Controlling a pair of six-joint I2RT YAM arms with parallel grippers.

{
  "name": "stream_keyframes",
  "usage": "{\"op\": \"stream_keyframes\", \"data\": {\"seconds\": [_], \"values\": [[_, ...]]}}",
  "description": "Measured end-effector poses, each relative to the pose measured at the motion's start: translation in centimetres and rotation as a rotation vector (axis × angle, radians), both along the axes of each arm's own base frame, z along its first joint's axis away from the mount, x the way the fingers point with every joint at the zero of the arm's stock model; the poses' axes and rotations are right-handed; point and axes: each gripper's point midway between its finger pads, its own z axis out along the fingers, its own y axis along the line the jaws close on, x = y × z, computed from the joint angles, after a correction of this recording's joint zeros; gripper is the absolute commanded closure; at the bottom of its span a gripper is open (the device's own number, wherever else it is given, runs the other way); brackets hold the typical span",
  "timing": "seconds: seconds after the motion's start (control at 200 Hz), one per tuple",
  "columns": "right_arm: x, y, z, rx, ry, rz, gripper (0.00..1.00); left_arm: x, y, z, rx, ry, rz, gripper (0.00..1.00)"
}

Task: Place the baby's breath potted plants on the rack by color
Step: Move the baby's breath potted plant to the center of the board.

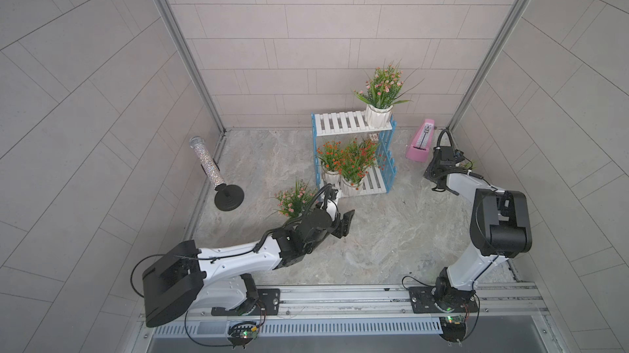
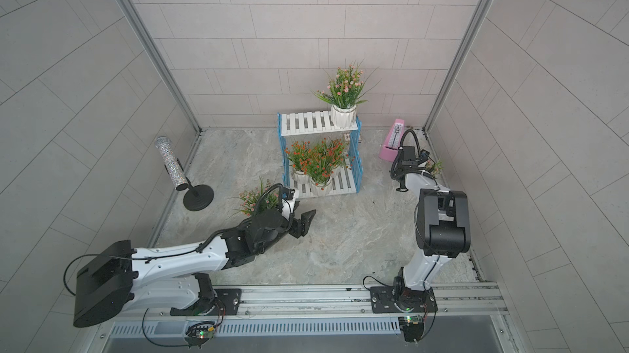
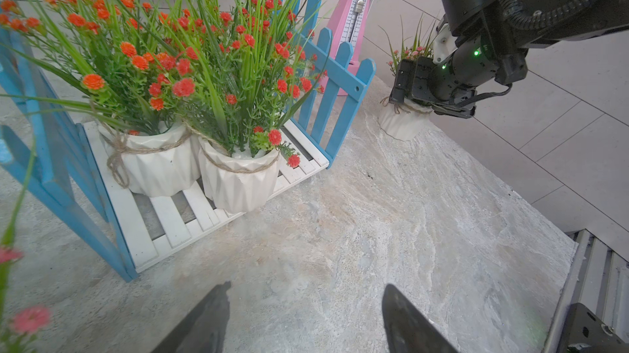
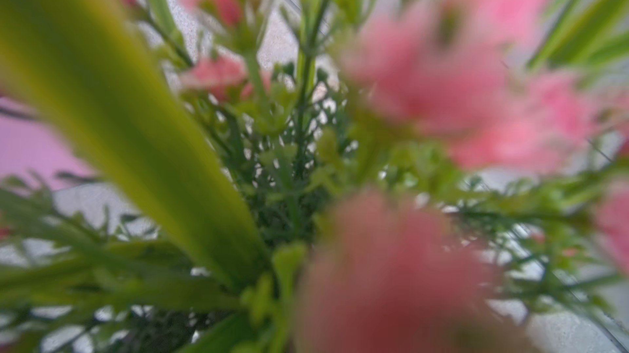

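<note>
In both top views the rack (image 1: 340, 122) stands at the back of the table. One pink-blossomed plant (image 1: 383, 91) sits at the right end of its upper shelf, and the orange-red plants (image 1: 347, 160) crowd the lower shelf. At least two of their pots show. A second pink plant (image 2: 253, 200) stands on the table just left of the rack, partly behind the left arm. The left gripper (image 1: 345, 223) hovers over bare tabletop in front of the rack, fingers parted and empty. The right arm bends down beside the pink metronome (image 1: 420, 145), and sprigs of a third pink plant (image 2: 434, 167) peek out from under its wrist. A glittery tube on a black stand (image 1: 207, 164) leans at the far left. In the left wrist view the left fingers (image 3: 211, 317) are spread with nothing between them. Two orange-red pots (image 3: 153, 164) touch on the white slats. The right gripper (image 3: 422, 104) sits around the rim of the third pink plant's pot (image 3: 401, 126), which rests on the table. Whether it squeezes the pot I cannot tell. The right wrist view is filled with blurred pink blossoms (image 4: 425, 79) and green blades.
</note>
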Motion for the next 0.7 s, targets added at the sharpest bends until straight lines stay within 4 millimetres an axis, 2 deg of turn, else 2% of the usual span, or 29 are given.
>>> {"op": "stream_keyframes", "data": {"seconds": [0.035,0.175,0.455,0.7], "values": [[0.01,-0.08,0.05,-0.003,0.0,-0.001,0.0,0.0,0.0,-0.02,-0.001,-0.001,0.0,0.26],[-0.05,-0.44,0.07,-0.004,0.002,-0.007,0.1,-0.06,-0.06,-0.04,-0.006,-0.001,-0.005,0.26],[0.04,-0.86,0.23,0.002,-0.002,-0.009,0.24,-0.09,-0.09,-0.03,-0.01,-0.003,-0.007,0.26],[0.04,-0.52,0.24,0.019,-0.002,0.008,0.28,-0.13,-0.12,-0.06,-0.011,-0.002,-0.01,0.26]]}}
